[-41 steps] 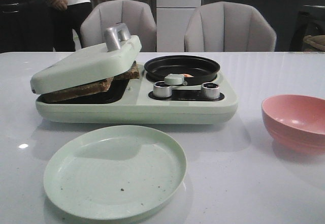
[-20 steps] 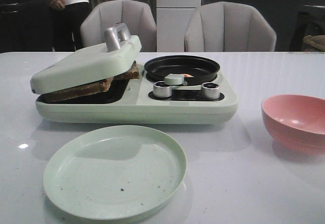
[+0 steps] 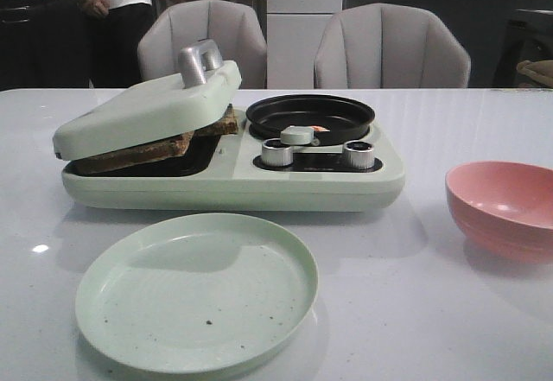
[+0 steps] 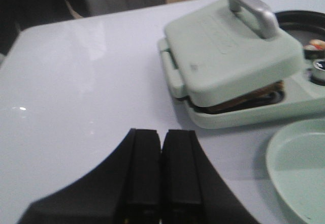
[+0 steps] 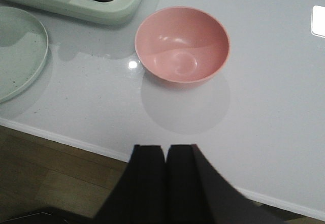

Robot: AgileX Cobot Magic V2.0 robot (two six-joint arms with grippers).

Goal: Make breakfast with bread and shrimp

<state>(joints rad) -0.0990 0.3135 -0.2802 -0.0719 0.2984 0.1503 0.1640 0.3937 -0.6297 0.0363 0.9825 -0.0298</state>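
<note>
The bread (image 3: 147, 146) lies browned inside the pale green breakfast maker (image 3: 233, 178), under its half-lowered lid (image 3: 147, 109); its edge also shows in the left wrist view (image 4: 254, 94). The shrimp (image 3: 319, 128) lies in the black round pan (image 3: 311, 113) and shows in the left wrist view (image 4: 316, 44). My left gripper (image 4: 161, 132) is shut and empty, over the bare table left of the maker. My right gripper (image 5: 166, 148) is shut and empty at the table's front edge, near the pink bowl (image 5: 182, 43). Neither gripper shows in the front view.
A pale green plate (image 3: 196, 290) lies in front of the maker. The pink bowl (image 3: 503, 208) stands at the right. Two silver knobs (image 3: 276, 152) sit on the maker's front. Two grey chairs (image 3: 390, 46) and people stand behind the table.
</note>
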